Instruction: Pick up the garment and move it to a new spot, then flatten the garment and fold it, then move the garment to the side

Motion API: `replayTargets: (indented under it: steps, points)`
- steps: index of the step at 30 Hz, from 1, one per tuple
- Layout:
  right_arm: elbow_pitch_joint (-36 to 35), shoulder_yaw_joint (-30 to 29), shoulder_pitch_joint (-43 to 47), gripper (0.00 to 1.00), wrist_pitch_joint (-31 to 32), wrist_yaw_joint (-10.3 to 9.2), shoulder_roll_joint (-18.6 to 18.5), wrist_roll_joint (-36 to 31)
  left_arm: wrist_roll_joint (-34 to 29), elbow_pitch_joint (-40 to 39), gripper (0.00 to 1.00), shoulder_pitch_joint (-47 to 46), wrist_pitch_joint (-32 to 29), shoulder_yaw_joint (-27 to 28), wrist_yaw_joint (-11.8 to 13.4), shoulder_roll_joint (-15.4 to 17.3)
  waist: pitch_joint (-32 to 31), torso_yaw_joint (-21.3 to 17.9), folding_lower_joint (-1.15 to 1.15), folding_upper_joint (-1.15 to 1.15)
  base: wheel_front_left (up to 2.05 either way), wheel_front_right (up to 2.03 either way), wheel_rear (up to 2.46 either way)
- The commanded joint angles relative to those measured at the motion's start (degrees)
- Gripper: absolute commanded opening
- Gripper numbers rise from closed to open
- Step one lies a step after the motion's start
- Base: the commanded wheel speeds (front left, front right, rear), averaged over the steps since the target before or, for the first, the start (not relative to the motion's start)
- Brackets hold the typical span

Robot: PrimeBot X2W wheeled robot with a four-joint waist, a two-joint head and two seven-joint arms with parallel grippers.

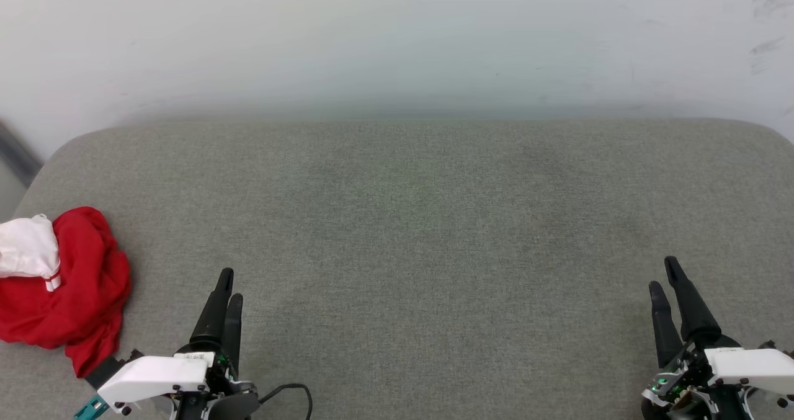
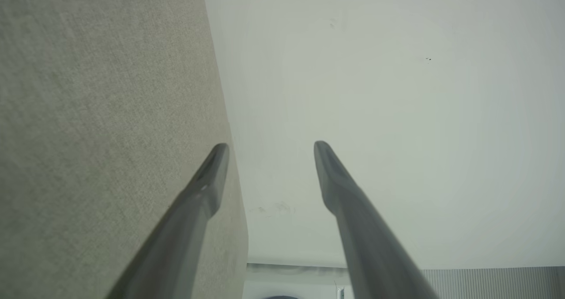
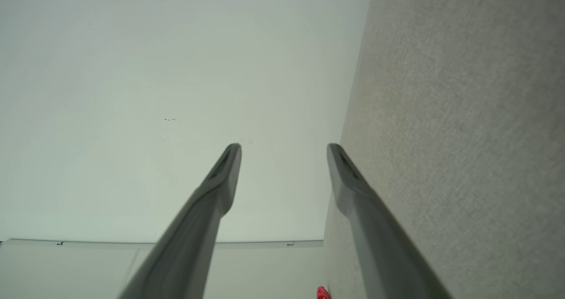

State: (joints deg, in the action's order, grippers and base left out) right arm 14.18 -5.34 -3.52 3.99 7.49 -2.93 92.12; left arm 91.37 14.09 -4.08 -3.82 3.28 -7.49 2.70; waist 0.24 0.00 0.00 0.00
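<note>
The garment (image 1: 68,283) lies crumpled in a heap at the far left edge of the grey fabric surface (image 1: 422,221), bright red with a white sleeve and striped trim on top. My left gripper (image 1: 231,286) rests low to the right of it, apart from the cloth, fingers pointing up the view. In the left wrist view the left gripper (image 2: 270,146) is open with nothing between its fingers. My right gripper (image 1: 664,275) sits at the lower right, far from the garment. It (image 3: 284,146) is open and empty too. A red scrap of the garment (image 3: 322,293) peeks in at the bottom edge.
A pale wall (image 1: 397,35) rises directly behind the grey surface's far edge. The surface has rounded corners at the back left and back right. A black cable (image 1: 291,390) loops beside the left wrist.
</note>
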Motion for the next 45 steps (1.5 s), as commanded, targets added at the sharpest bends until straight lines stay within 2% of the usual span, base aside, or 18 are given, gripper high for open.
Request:
replayTargets:
  steps: [1, 13, 33, 45]
  points:
    - [-1.61, 0.28, -0.84, 1.00, -0.57, 0.00, -0.02, -0.41, -0.56, -1.65, 1.00, -1.52, 0.63, -0.65, -0.03, 0.11, 0.00, 0.02, 0.00, 0.00, 0.00, 0.00, 0.00]
    - [-4.42, 2.43, -0.38, 1.00, -3.82, 0.00, -1.23, -5.50, -5.47, -4.98, 1.00, -1.34, 3.68, -2.90, -0.03, 0.13, -0.10, 0.21, 0.00, 0.00, 0.00, 0.00, 0.00]
    - [-7.26, 3.99, 0.02, 1.00, -8.11, 0.00, -1.96, -32.54, -23.37, -7.43, 1.00, -1.53, 7.95, -6.14, -0.03, 0.16, -0.16, 0.44, 0.00, 0.00, 0.00, 0.00, 0.00]
    - [-8.75, 4.34, 0.35, 1.00, -8.35, 0.00, -1.62, -44.21, -36.91, -7.48, 1.00, -1.46, 9.96, -7.29, -0.02, 0.18, -0.24, 0.49, 0.00, 0.00, 0.00, 0.00, 0.00]
